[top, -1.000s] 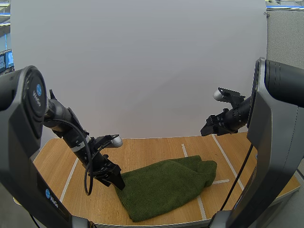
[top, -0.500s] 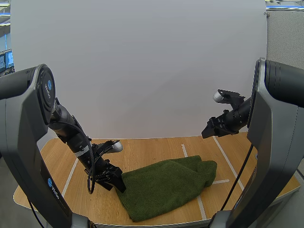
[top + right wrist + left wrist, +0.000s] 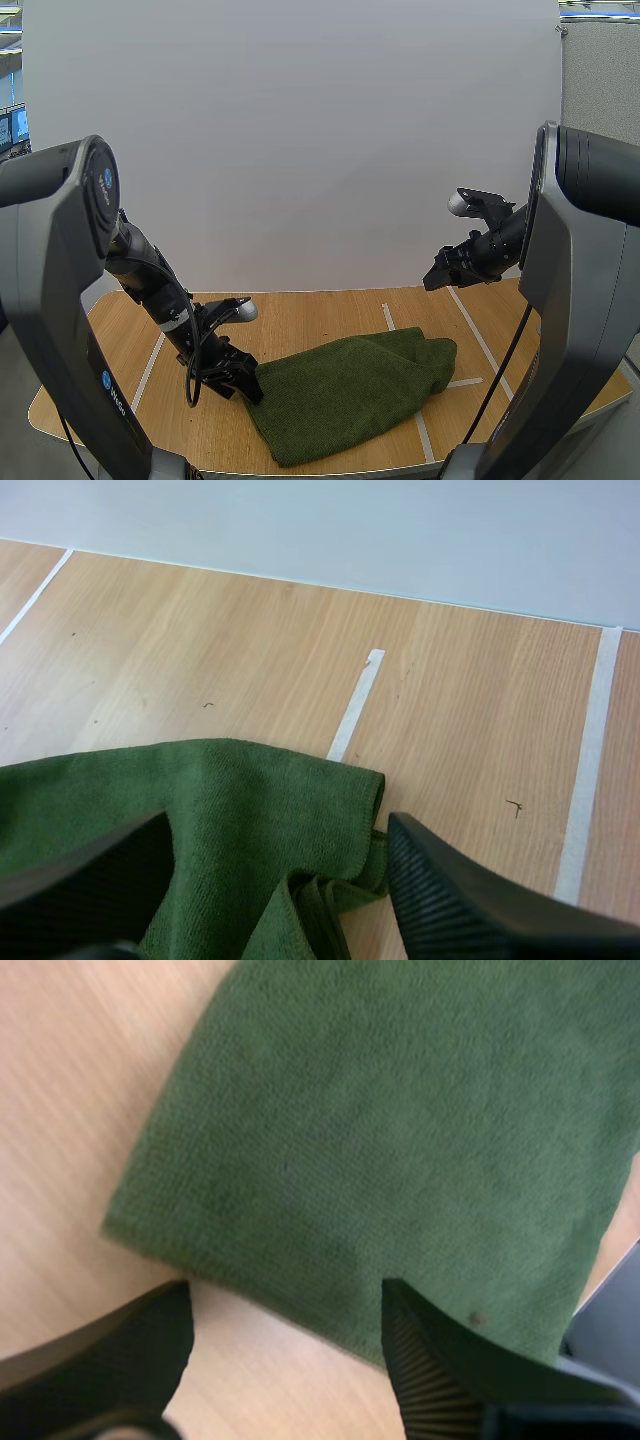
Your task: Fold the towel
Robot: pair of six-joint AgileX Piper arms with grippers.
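As the towel [image 3: 350, 395] lay bunched on the table [image 3: 300, 325], soft and light I judged, my left gripper [image 3: 243, 388] stood open, empty, at its left edge, the likeliest hold; my right gripper [image 3: 437, 277] hung open above.

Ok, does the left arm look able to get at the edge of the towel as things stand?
Probably yes. The left gripper is open and low over the table, with the towel edge just ahead of its spread fingers. Nothing else lies between them.
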